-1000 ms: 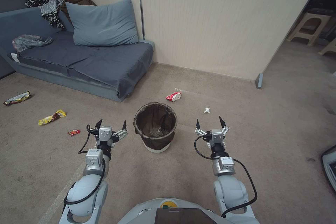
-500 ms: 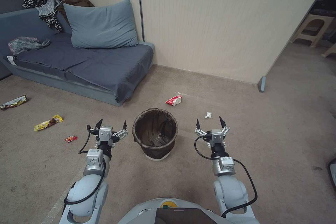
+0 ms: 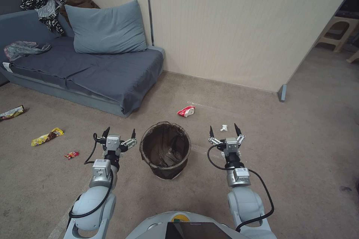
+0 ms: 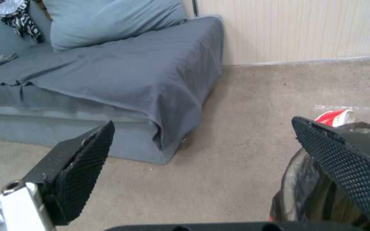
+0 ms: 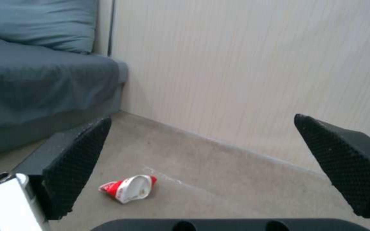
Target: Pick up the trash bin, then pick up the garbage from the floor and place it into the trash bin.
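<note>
Hovering spread and empty, the left pincer (image 3: 119, 133) is sitting just beside the bin (image 3: 165, 149) at rim height, while the right pincer (image 3: 224, 131), equally spread, is hanging on the bin's other side, a little farther off. The bin is standing upright on the floor between them, its dark liner (image 4: 318, 179) bulging loosely over the rim. That slack liner is the worry: a finger closing on plastic alone is likely to slip, and a nudge at the rim risks tipping the light bin. Beyond it, the cup (image 5: 128, 188) is lying near the wall, a tissue (image 3: 223, 127) just past the right pincer, and wrappers (image 3: 47, 136) well to the left.
</note>
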Available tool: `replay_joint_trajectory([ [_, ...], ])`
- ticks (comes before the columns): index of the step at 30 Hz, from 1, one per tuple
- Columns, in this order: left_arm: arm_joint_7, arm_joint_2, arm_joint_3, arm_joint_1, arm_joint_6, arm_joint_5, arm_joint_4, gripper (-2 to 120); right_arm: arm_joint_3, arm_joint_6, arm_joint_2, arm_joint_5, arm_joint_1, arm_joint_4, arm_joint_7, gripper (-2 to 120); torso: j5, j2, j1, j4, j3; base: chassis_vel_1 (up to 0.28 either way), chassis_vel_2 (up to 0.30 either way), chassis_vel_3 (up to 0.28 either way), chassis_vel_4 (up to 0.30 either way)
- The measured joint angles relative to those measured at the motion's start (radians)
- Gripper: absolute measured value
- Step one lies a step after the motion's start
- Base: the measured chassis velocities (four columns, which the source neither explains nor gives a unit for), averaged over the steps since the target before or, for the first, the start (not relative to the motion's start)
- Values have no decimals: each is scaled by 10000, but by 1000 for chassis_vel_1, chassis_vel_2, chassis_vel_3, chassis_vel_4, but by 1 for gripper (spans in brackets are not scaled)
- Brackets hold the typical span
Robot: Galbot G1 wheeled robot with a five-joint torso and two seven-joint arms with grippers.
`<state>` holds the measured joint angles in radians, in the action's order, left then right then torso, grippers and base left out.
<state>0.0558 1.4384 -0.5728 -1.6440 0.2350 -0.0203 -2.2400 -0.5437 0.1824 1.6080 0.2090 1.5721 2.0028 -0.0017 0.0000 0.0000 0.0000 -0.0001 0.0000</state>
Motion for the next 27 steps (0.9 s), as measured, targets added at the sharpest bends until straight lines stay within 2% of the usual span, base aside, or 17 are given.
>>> replay_joint_trajectory([
  [2,0,0,0,-5,2,-9,8,100,-24,480,0,18,-105,-200,31,100,0,0,0,2,0,0,0,0,0],
  [6,-24,2,13,-14,-2,-14,11,100,-62,759,0,271,-118,-270,59,100,0,0,0,2,0,0,0,0,0],
  [12,-197,-71,207,-58,54,265,-143,100,-52,801,0,599,-102,-288,178,100,0,0,0,2,0,0,0,0,0],
  [15,-194,-226,604,-118,1017,1453,-646,100,-53,784,0,699,-105,-336,305,100,0,0,0,1,0,0,0,0,0],
  [17,-193,-253,671,-120,1247,1701,-744,100,-54,782,0,700,-106,-352,330,100,0,0,0,1,0,0,0,0,0],
  [18,-126,-317,815,-104,2013,2356,-984,100,-52,773,0,699,-105,-363,378,100,1,0,0,0,0,0,0,0,0],
  [19,-126,-317,815,-104,2013,2356,-984,100,-52,773,0,699,-105,-363,378,100,1,0,0,0,0,0,0,0,0],
  [21,52,-403,929,-10,3248,3294,-1211,100,-48,757,1,697,-96,-362,409,100,1,0,0,0,0,0,0,0,0],
  [22,128,-438,940,32,3634,3613,-1236,100,-48,751,0,696,-95,-362,419,100,1,0,0,1,0,0,0,0,0],
  [27,316,-479,951,120,4142,4294,-1202,100,-47,747,0,685,-87,-355,423,100,1,0,0,1,0,0,0,0,0],
])
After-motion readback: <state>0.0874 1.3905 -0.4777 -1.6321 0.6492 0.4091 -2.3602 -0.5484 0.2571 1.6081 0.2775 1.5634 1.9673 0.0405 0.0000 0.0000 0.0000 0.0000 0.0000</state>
